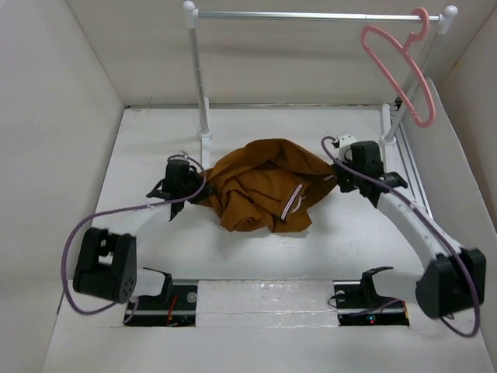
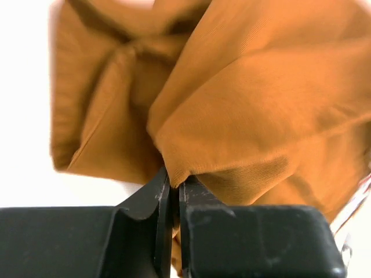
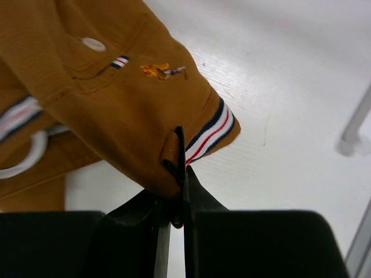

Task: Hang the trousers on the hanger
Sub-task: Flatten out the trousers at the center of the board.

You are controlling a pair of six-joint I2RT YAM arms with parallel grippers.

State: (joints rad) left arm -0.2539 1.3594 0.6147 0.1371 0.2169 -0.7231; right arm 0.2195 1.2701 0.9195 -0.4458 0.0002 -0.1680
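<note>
Black-jointed arms (image 1: 409, 223), purple cables (image 1: 67, 264)

Reference item: the trousers (image 1: 260, 186), lying bunched on the middle of the table (image 1: 233, 252).

1. My left gripper (image 1: 200, 193) sits at the trousers' left edge, with a fold of cloth between its fingers.
2. My right gripper (image 1: 334, 179) sits at the trousers' right edge, with the waistband between its fingers.
3. The rail (image 1: 311, 15) stands behind the trousers.
4. The hanger (image 1: 400, 70) hangs on the rail, behind and right of the trousers, well apart.
5. My arm bases (image 1: 159, 291) stand in front of the trousers.
</note>
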